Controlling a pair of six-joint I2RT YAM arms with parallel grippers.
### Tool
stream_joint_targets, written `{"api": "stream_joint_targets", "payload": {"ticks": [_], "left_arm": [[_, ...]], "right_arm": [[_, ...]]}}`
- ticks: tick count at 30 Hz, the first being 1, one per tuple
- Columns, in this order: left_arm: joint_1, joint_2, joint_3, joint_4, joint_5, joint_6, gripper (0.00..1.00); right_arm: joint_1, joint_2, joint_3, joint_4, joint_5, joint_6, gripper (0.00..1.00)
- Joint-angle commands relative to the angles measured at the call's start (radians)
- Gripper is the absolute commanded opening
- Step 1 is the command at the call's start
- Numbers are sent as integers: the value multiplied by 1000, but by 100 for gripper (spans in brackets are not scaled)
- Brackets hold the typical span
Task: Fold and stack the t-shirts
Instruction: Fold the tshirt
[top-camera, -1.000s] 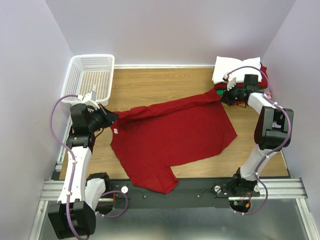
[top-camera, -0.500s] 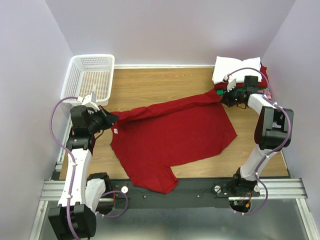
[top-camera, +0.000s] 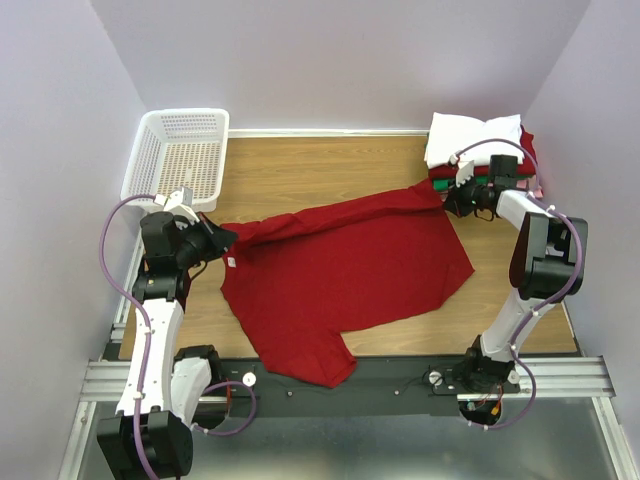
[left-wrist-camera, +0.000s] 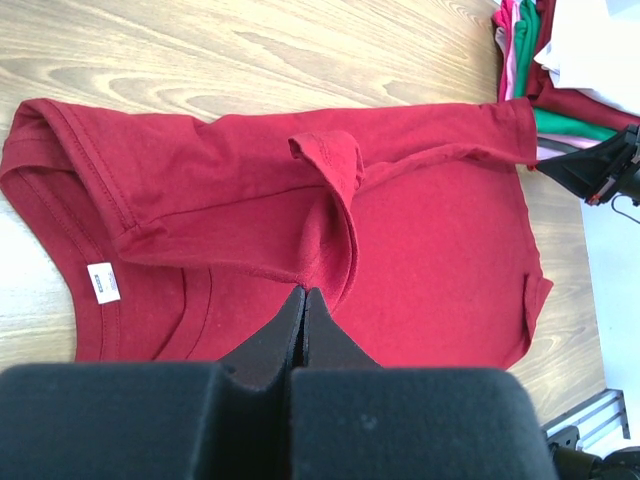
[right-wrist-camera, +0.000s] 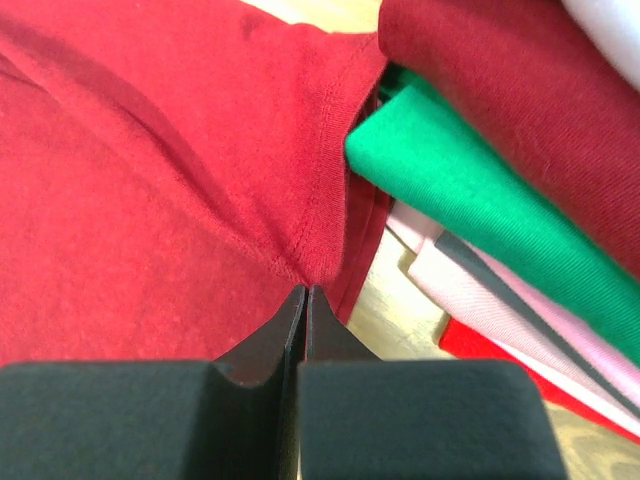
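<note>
A large dark red t-shirt (top-camera: 340, 275) lies spread on the wooden table, stretched between my two grippers. My left gripper (top-camera: 224, 238) is shut on the shirt's left shoulder fold (left-wrist-camera: 325, 250). My right gripper (top-camera: 449, 195) is shut on the shirt's hem at its far right corner (right-wrist-camera: 320, 250), right beside a stack of folded t-shirts (top-camera: 478, 150) at the back right. The stack shows white on top, then dark red, green (right-wrist-camera: 470, 200) and pink (right-wrist-camera: 520, 300) layers.
A white plastic mesh basket (top-camera: 180, 155) stands at the back left. The shirt's near corner hangs over the table's front edge onto the black rail (top-camera: 400, 375). Purple walls close in on both sides.
My right gripper has shifted slightly toward the front, while the shirt's corner has stayed practically in place. The left gripper has barely moved.
</note>
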Motion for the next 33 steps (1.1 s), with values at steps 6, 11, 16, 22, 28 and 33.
{"api": "stream_joint_targets", "payload": {"ticks": [6,11,16,22,28,33], "left_arm": [[-5,-27,-23,-27,-4,-1,0],[-3,-28,-34,-26,7,-1,0],[-5,-34,-52,-32,33,-1,0],[-3,-34,-68,-52,62,13,0],[-6,6,-115,-53,187,30,0],[-19,62,-181,-67,309,72,16]], "right_arm": [[-13,-21,-42,15,-14,-18,8],[-18,-21,-49,19,-9,-18,9],[-27,-39,-59,15,-3,-11,13],[-30,-157,-99,14,-84,43,15],[-29,-263,-138,9,-144,98,17],[-29,-352,-173,0,-181,140,18]]}}
